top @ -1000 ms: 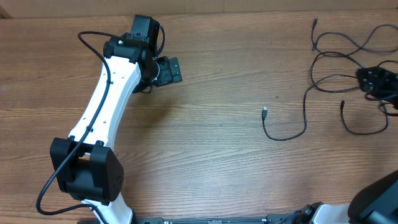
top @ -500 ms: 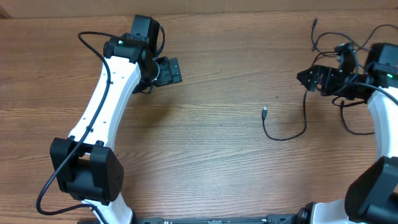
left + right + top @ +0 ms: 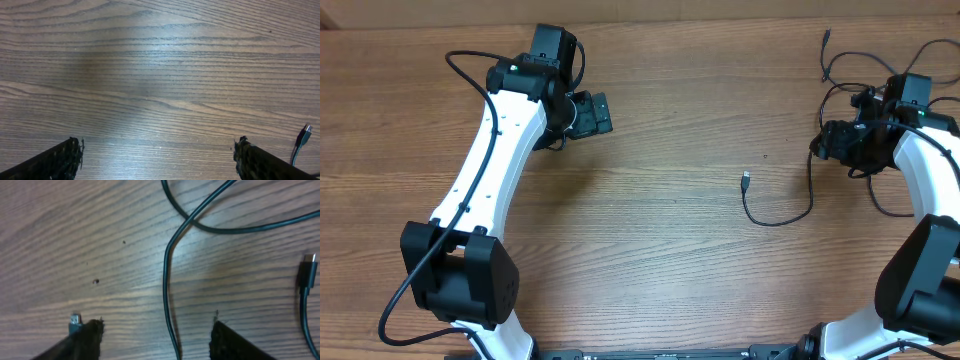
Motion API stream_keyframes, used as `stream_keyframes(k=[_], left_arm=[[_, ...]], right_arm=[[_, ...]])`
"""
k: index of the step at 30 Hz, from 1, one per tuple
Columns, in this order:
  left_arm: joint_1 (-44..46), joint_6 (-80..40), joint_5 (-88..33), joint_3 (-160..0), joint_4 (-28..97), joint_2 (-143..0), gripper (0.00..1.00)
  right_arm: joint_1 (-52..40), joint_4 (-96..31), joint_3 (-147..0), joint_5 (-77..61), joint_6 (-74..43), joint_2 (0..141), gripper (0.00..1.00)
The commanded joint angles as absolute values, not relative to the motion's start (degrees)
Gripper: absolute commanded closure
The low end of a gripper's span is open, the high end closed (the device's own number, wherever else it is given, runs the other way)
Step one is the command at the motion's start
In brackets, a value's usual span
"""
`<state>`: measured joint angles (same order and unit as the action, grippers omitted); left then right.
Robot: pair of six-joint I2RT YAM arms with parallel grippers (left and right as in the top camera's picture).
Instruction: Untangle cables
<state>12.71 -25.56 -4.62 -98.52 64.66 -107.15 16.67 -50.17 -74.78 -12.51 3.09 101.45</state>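
Note:
Several thin black cables lie tangled at the table's right side. One strand loops out toward the middle and ends in a small plug. My right gripper hovers low over the tangle's left part. In the right wrist view its jaws are open with one cable running between the fingers, untouched; a silver-tipped plug lies by the left finger and another plug at the right. My left gripper is open over bare wood just left of the middle, nothing between its fingers.
The wooden table stretches wide between the two arms. The left arm's white link crosses the left side diagonally. A cable plug shows at the right edge of the left wrist view. Cable loops reach the table's right edge.
My right arm has swung in from the right edge onto the cable tangle and settled over one strand, its jaws narrowing. The left arm has not moved.

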Motion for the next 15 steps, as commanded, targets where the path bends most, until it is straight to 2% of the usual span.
stream_keyframes(k=[1, 7, 15], left_arm=[[12.8, -25.3, -4.1, -99.2, 64.4, -105.6, 0.0], [12.8, -25.3, -4.1, -99.2, 64.4, -105.6, 0.01], [12.8, -25.3, -4.1, -99.2, 64.2, -105.6, 0.0]], right_arm=[[16.4, -49.2, -74.9, -12.3, 2.8, 102.8, 0.38], [16.3, -46.9, -71.1, -12.7, 2.8, 103.9, 0.51], [14.6, -43.4, -67.7, -9.9, 2.8, 103.9, 0.57]])
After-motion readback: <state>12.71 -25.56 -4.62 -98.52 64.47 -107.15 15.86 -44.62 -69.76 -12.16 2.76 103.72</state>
